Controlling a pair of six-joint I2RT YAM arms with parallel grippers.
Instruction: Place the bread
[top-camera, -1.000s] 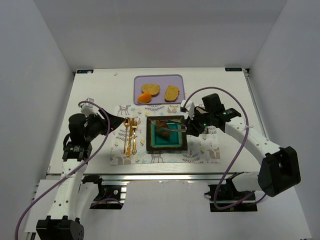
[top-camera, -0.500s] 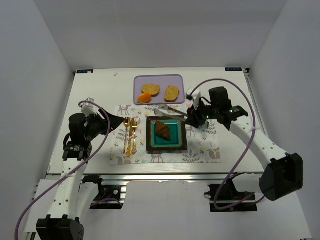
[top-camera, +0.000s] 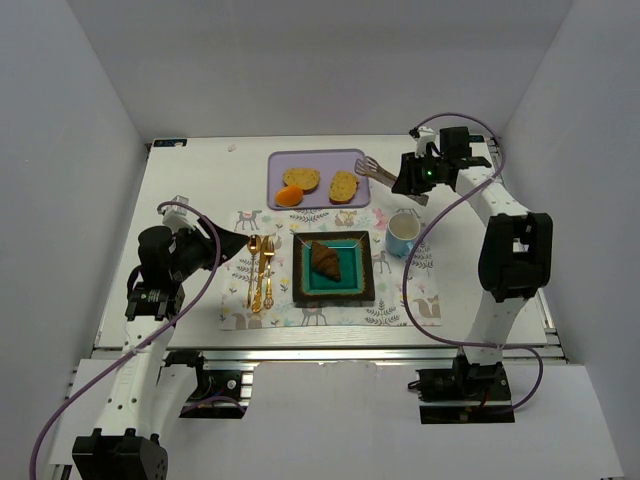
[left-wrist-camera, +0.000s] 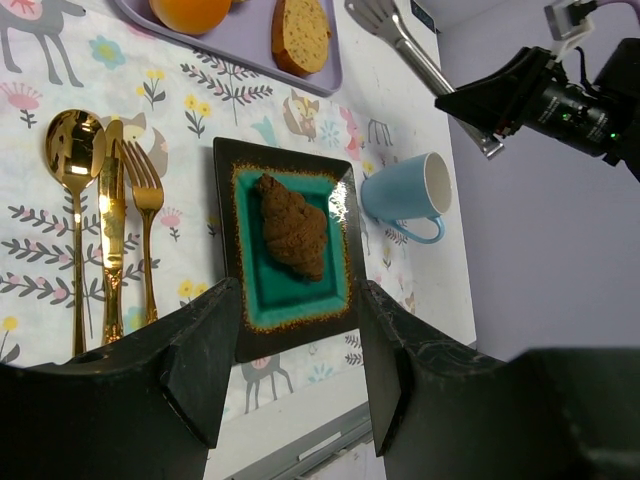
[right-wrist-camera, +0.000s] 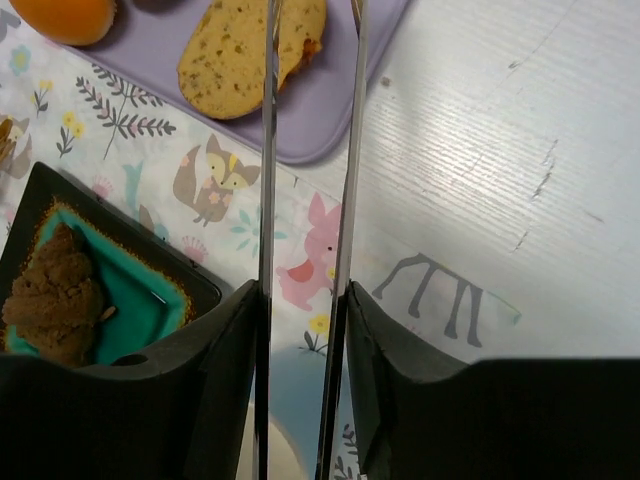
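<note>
A dark brown croissant lies on the teal-centred square plate; it also shows in the left wrist view and the right wrist view. Two golden slices lie on the purple tray. My right gripper is shut on metal tongs, held above the tray's right edge; the tongs' tips are empty and reach past the near slice. My left gripper is open and empty, left of the placemat.
A small orange fruit sits on the tray's front left. A blue mug stands right of the plate. Gold spoon, knife and fork lie left of the plate on the patterned placemat.
My right gripper drew the tongs off the plate, leaving the croissant on it, and swung back to the tray's right edge. The left arm has not moved.
</note>
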